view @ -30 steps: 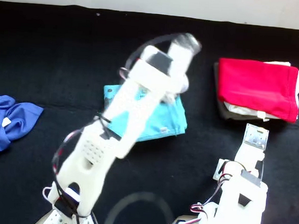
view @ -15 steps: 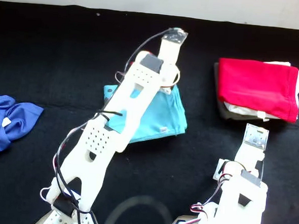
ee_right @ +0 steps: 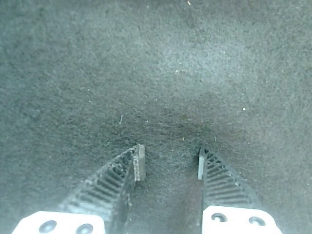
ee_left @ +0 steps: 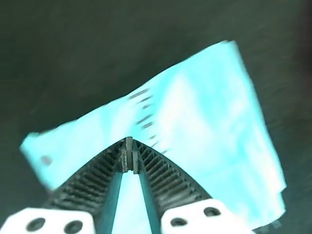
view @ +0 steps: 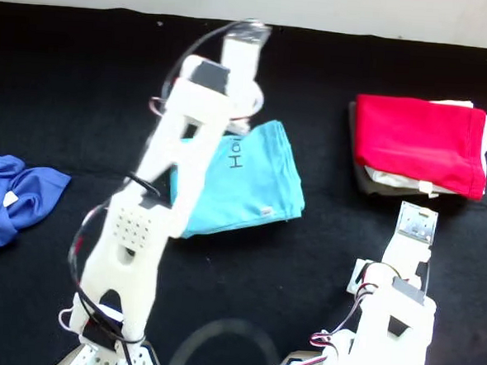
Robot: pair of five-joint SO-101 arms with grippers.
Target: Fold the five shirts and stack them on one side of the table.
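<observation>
Left gripper (ee_left: pixel 129 157), pinched closed and seemingly empty, hangs over the central turquoise shirt (view: pixel 252 179); right gripper (ee_right: pixel 169 163) gapes, empty. Pinch all layers before lifting.

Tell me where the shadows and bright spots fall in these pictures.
High view: a faint pale ring of glare sits near the lower edge, over the black table cloth. Right wrist view: a soft shadow darkens the cloth just ahead of the right gripper. Left wrist view: the light blue shirt is brightly lit, and the cloth around it is dim.
</observation>
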